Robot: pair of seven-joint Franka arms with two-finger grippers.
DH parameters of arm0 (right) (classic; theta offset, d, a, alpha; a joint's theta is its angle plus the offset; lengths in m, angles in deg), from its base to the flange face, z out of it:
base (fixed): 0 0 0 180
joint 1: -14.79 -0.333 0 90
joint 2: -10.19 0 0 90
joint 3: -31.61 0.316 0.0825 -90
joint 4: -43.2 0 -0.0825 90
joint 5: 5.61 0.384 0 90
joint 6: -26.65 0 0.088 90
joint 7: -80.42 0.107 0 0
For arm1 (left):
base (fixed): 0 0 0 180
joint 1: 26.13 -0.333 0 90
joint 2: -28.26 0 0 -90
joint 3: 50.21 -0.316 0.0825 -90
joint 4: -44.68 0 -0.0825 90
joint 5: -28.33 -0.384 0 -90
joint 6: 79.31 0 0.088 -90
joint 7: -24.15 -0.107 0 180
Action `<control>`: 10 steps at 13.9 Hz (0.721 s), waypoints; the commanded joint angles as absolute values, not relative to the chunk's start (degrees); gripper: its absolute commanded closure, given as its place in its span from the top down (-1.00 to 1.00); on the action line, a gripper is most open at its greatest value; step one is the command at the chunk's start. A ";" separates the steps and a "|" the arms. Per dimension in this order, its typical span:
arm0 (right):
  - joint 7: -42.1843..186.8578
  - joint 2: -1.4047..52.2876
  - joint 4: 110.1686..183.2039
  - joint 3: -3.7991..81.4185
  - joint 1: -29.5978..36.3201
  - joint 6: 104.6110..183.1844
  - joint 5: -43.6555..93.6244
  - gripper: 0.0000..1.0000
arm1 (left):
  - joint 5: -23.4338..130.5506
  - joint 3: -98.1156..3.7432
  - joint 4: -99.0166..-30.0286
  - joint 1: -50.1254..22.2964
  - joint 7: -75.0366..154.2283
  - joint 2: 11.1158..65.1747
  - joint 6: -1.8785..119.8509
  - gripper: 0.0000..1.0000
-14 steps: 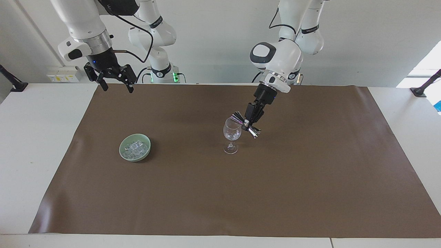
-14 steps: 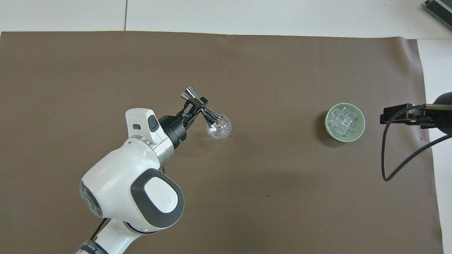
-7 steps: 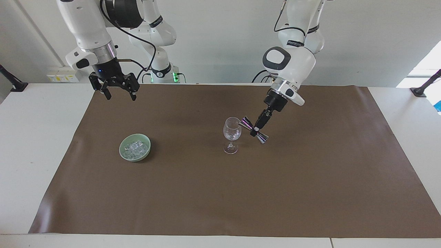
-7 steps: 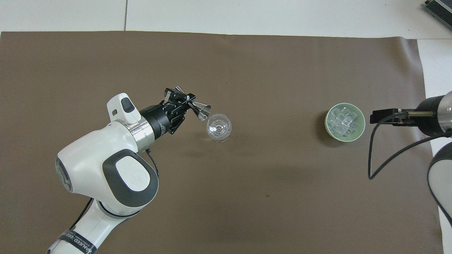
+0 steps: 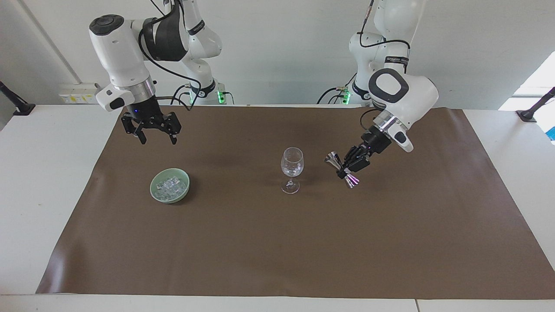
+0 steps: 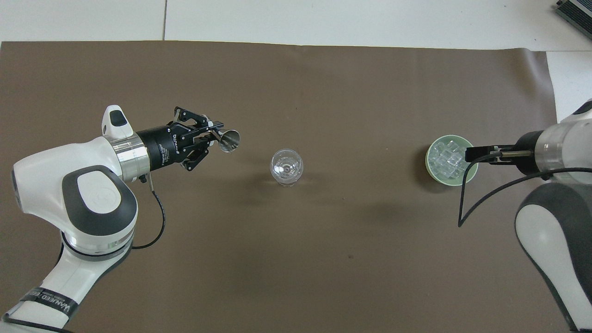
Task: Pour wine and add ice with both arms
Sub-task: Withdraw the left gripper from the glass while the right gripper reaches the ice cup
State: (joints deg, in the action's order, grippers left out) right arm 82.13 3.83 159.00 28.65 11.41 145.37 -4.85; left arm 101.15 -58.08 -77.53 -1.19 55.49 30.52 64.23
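A clear stemmed wine glass (image 5: 292, 168) (image 6: 286, 167) stands upright mid-mat; whether it holds liquid I cannot tell. My left gripper (image 5: 345, 170) (image 6: 213, 137) is shut on the waist of a small metal double-ended jigger (image 5: 333, 160) (image 6: 230, 140), tilted in the air over the mat, beside the glass toward the left arm's end and apart from it. The ice (image 5: 171, 186) (image 6: 445, 160) lies heaped in a pale green bowl (image 5: 155, 190) (image 6: 431, 170) toward the right arm's end. My right gripper (image 5: 158, 139) (image 6: 478, 153) hangs open and empty, well above the bowl's rim.
A brown mat (image 5: 277, 251) (image 6: 323, 259) covers most of the white table (image 5: 43, 173). Black clamps (image 5: 17, 106) sit at the table's corners nearest the robots. A loose black cable (image 6: 481, 199) droops from the right wrist.
The left gripper has carried the jigger away from the glass's rim toward the left arm's end. The right gripper has come down and moved in over the bowl.
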 commanded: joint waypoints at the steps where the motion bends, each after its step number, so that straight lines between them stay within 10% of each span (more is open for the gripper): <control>1: 78.33 3.77 162.90 28.62 11.97 150.21 -4.73 1.00 | 101.02 -57.60 -78.45 -4.50 57.11 29.93 59.49 -1.00; 10: 69.62 11.84 168.18 26.51 12.24 163.31 -5.34 1.00 | 98.91 -57.77 -78.99 -20.66 59.04 30.19 39.36 -1.00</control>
